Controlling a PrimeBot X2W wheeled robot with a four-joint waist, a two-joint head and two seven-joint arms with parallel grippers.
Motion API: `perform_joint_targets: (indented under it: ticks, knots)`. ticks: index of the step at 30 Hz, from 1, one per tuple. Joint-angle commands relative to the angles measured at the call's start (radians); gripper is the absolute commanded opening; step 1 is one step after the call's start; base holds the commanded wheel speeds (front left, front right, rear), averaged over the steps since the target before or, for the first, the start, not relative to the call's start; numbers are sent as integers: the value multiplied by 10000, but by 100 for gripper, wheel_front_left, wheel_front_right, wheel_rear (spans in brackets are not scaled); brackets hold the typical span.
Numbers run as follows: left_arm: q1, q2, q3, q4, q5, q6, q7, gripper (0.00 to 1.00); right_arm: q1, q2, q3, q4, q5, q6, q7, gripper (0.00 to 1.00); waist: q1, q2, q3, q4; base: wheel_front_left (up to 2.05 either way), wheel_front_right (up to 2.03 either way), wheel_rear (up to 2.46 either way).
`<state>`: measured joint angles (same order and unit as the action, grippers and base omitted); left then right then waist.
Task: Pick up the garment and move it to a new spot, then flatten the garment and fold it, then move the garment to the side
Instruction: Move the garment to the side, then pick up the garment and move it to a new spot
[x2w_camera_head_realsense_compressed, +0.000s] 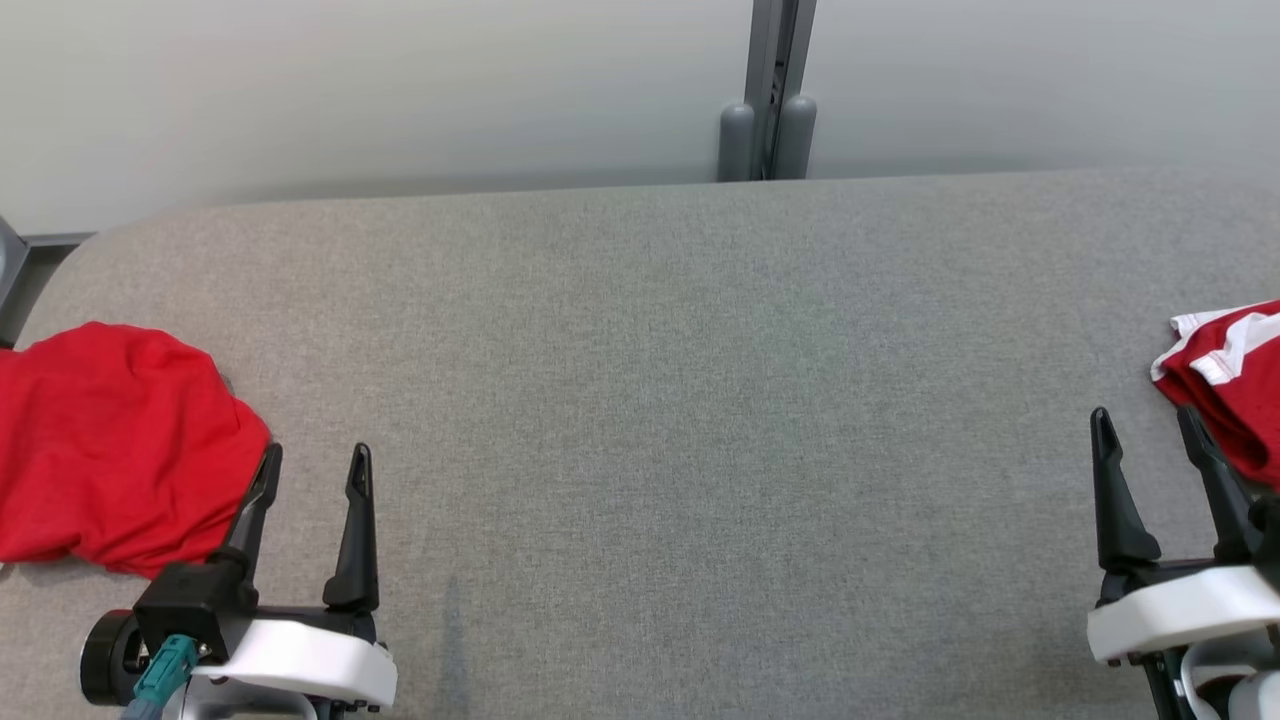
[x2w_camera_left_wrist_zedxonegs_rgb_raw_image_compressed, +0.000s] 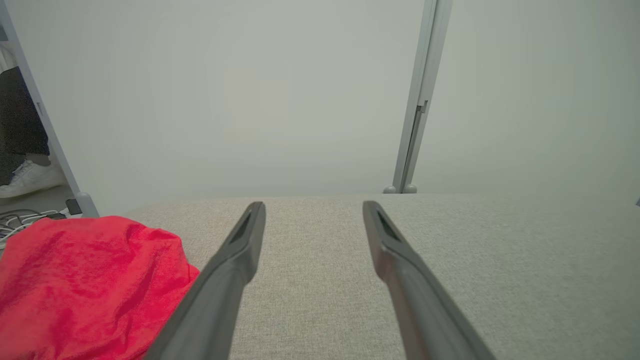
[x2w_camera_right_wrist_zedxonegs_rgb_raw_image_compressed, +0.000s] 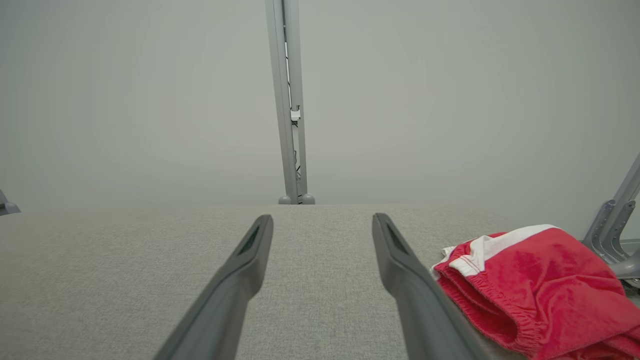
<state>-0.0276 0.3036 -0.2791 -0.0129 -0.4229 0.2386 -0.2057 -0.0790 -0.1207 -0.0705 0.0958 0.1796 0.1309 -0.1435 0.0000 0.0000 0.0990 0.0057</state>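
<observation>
A plain red garment (x2w_camera_head_realsense_compressed: 110, 440) lies crumpled at the left edge of the grey fabric table (x2w_camera_head_realsense_compressed: 650, 400). My left gripper (x2w_camera_head_realsense_compressed: 316, 452) stands open just to its right, the left finger close against the cloth, nothing between the fingers. In the left wrist view the same red garment (x2w_camera_left_wrist_zedxonegs_rgb_raw_image_compressed: 85, 285) sits left of my open left gripper (x2w_camera_left_wrist_zedxonegs_rgb_raw_image_compressed: 314, 205). A second red garment with white trim (x2w_camera_head_realsense_compressed: 1235, 380) lies bunched at the right edge. My right gripper (x2w_camera_head_realsense_compressed: 1144, 412) is open beside it, empty. The right wrist view shows this trimmed garment (x2w_camera_right_wrist_zedxonegs_rgb_raw_image_compressed: 540, 280) right of the open right gripper (x2w_camera_right_wrist_zedxonegs_rgb_raw_image_compressed: 322, 217).
A grey post (x2w_camera_head_realsense_compressed: 767, 110) rises behind the table's far edge against a pale wall. Left of the table, a person's white shoe (x2w_camera_left_wrist_zedxonegs_rgb_raw_image_compressed: 27, 177) and cables (x2w_camera_left_wrist_zedxonegs_rgb_raw_image_compressed: 15, 220) are on the floor. A metal bracket (x2w_camera_right_wrist_zedxonegs_rgb_raw_image_compressed: 615, 235) stands past the right edge.
</observation>
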Motion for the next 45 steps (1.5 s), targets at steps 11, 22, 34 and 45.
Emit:
perform_joint_targets:
  ticks: [11,22,34,45]
  knots:
    - [592,208,-148,126,-192,-15,294,100,1083,159,-265,-831,-9,-2,412,100,0,0,-734,-24,0,0,0]
    - [709,322,-129,46,-298,61,445,100,1370,320,-315,-1297,-113,-2,594,100,0,0,-794,-109,0,0,0]
    - [539,326,-243,153,-366,19,451,100,1446,387,-344,-1324,-25,-2,569,100,0,0,-778,-103,0,0,0]
    - [130,255,-320,429,-465,-168,373,100,1472,427,-398,-1605,-28,0,646,100,0,0,-816,755,0,0,0]
